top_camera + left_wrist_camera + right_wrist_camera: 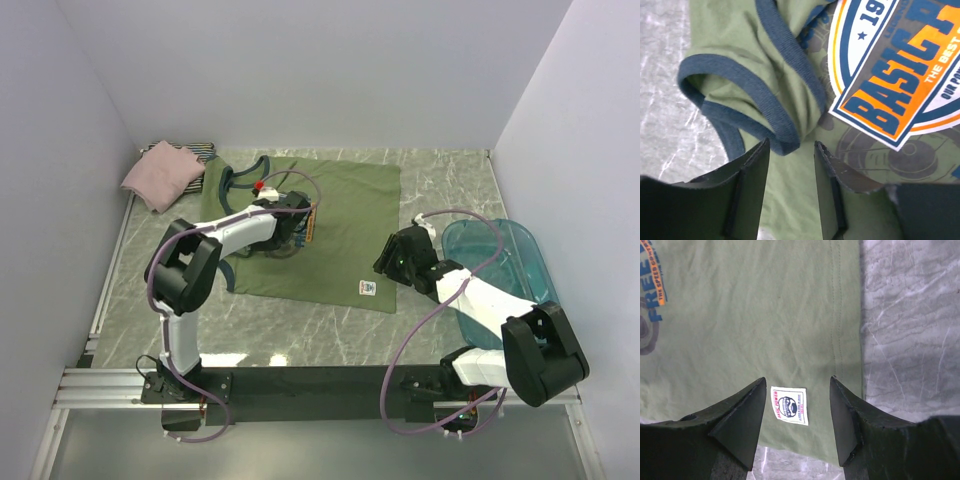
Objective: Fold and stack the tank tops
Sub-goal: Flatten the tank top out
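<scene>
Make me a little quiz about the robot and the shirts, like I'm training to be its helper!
1. True or false: the pale pink tank top lies on top of the striped tank top.
2. What shows on the cloth between the open fingers of the right gripper? A. a small white label B. a spoon C. a zipper
3. Fill in: the left gripper is open above the olive-green tank top, right by its navy ____.
Key: 1 true; 2 A; 3 trim.
</scene>
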`<state>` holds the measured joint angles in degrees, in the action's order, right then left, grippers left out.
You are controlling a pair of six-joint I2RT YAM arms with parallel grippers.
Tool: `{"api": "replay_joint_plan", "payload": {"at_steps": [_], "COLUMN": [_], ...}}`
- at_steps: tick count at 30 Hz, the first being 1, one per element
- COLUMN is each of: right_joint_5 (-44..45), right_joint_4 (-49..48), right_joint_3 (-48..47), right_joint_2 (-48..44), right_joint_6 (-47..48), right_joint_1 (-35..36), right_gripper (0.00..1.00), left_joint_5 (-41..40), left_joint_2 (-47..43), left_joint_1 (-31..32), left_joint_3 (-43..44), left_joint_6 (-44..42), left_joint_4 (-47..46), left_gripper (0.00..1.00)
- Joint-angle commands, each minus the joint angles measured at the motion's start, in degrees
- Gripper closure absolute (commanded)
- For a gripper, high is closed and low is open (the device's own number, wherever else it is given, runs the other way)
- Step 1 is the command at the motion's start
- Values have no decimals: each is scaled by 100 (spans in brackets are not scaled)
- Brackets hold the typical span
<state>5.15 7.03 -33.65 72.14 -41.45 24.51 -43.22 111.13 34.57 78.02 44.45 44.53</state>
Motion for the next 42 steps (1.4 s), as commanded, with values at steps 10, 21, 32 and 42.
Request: {"api": "replay_joint_plan", "payload": {"at_steps": [10,21,32,42], "right_joint_5": [136,127,136,-49], "right_joint_4": [-87,-52,-35,27], "right_joint_3": [60,69,43,52], "right_joint_2": [46,46,90,72], "right_joint_6": [111,164,164,181], "right_joint_1": [45,36,27,-34], "right_gripper": [39,39,40,40], "left_joint_5": [173,833,728,1068], "left_joint_2": [-57,-276,-320,-1848], "left_joint_1": [-327,-468,-521,-1942], "left_joint_3": [20,-234,-279,-831], "left_joint_6": [30,-173,38,477], "left_joint_4": [-445,-805,-824,-1174], "left_gripper": [68,62,84,99]}}
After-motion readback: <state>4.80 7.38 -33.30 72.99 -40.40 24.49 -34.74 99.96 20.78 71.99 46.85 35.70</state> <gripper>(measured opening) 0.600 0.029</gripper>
